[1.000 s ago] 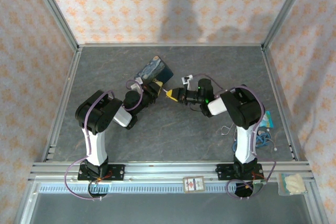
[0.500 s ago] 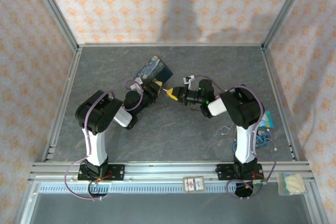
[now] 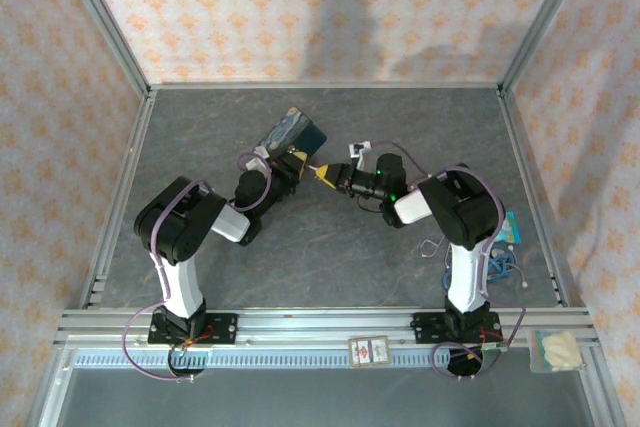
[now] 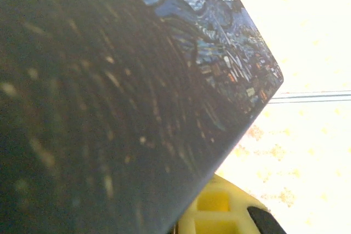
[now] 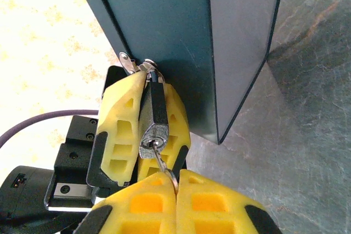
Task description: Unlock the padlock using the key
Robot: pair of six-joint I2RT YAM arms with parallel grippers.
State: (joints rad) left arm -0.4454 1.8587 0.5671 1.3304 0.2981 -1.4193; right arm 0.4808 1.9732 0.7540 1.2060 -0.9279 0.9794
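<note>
Now, padlock [image 5: 154, 114] clamped by left gripper [image 5: 149, 132], long axis aimed straight at right gripper [image 5: 175, 182]; key [image 5: 160, 161] pinched in its closed fingers, directly ahead, tip in keyhole.

Small silver-grey padlock [image 5: 152, 114] is clamped in the left gripper's yellow fingers beside the blue box [image 5: 181, 36], thin key [image 5: 162, 163] at its keyhole
</note>
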